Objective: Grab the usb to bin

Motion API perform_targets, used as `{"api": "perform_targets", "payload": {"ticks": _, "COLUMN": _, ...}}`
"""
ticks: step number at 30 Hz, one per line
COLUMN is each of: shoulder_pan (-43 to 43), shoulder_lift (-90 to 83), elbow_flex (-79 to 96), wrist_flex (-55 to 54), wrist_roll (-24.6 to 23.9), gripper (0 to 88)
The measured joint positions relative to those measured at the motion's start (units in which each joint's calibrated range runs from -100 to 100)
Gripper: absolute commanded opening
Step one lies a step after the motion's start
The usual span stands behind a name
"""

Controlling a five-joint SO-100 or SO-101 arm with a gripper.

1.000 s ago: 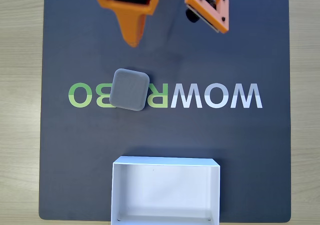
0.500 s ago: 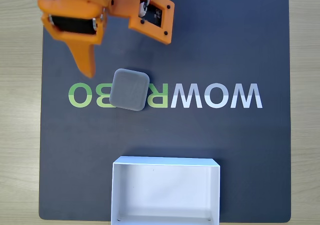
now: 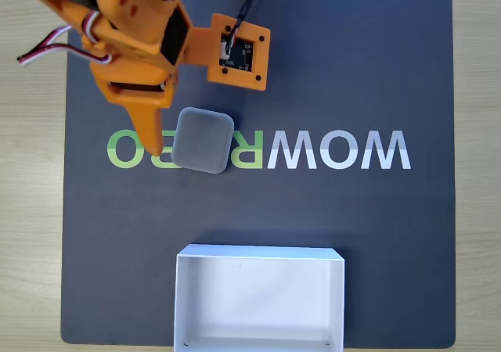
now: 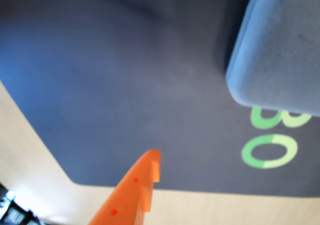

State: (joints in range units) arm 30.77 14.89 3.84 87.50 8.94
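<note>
The pale wooden desk (image 3: 31, 235) carries a dark mat (image 3: 376, 235) printed with a mirrored logo (image 3: 337, 150), and everything sits on that mat. Below the logo, at the mat's near edge, the bin (image 3: 259, 299) stands empty, so nothing is delivered. The orange arm (image 3: 133, 39) reaches in from the top left, its jaws (image 3: 160, 145) ending just left of the usb (image 3: 203, 139), which lies flat over the logo's green letters, well apart from the bin. One orange finger (image 4: 135, 190) shows in the wrist view, off to the side of the usb (image 4: 280, 50); the other is hidden, so how wide the jaws stand I cannot tell (they hold nothing). By my judgement the grasp, lift and carry all remain. Little of the room shows beyond the desk.
</note>
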Motion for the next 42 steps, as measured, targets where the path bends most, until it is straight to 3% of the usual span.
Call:
{"api": "perform_targets", "payload": {"ticks": 5, "shoulder_pan": -3.8, "shoulder_lift": 4.9, "elbow_flex": -3.1, "wrist_flex": 1.8, "wrist_roll": -2.2, "gripper": 46.4}}
{"api": "perform_targets", "payload": {"ticks": 12, "shoulder_pan": -6.8, "shoulder_lift": 8.7, "elbow_flex": -5.6, "wrist_flex": 2.2, "wrist_roll": -4.4, "gripper": 58.7}}
{"api": "perform_targets", "payload": {"ticks": 42, "shoulder_pan": -9.8, "shoulder_lift": 28.2, "elbow_flex": -17.5, "wrist_flex": 2.0, "wrist_roll": -4.5, "gripper": 58.7}}
